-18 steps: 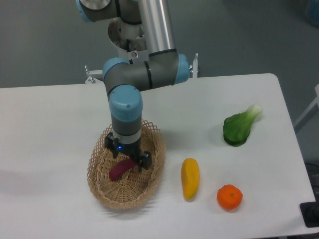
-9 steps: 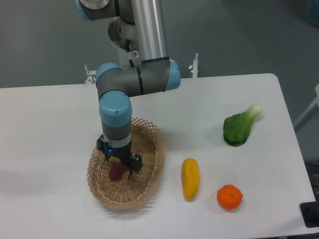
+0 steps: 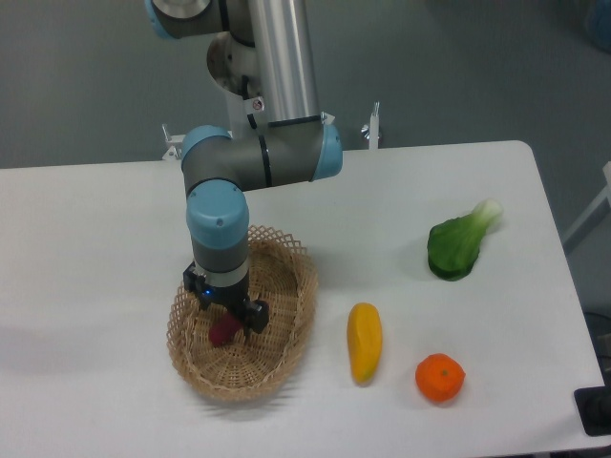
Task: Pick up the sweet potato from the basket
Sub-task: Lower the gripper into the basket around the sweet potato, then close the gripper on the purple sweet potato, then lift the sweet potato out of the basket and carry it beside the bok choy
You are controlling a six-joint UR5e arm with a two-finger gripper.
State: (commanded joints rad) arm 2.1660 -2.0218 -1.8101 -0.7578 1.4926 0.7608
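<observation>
The light tan wicker basket (image 3: 289,296) sits on the white table left of centre. Inside it lies the dark purple sweet potato (image 3: 221,333), mostly covered by the arm's wrist, with only its lower end showing. My gripper (image 3: 227,313) points straight down into the basket, directly over the sweet potato. Its fingers stand spread apart on either side of the tuber, so it is open. I cannot tell whether the fingers touch the sweet potato.
A yellow-orange oblong fruit (image 3: 364,342) lies on the table just right of the basket. An orange (image 3: 439,377) sits near the front edge. A green bok choy (image 3: 458,244) lies at the right. The arm's column rises behind the basket.
The gripper has shifted left and down into the basket over the sweet potato, which is now more covered. Between half a second ago and now it moved only slightly.
</observation>
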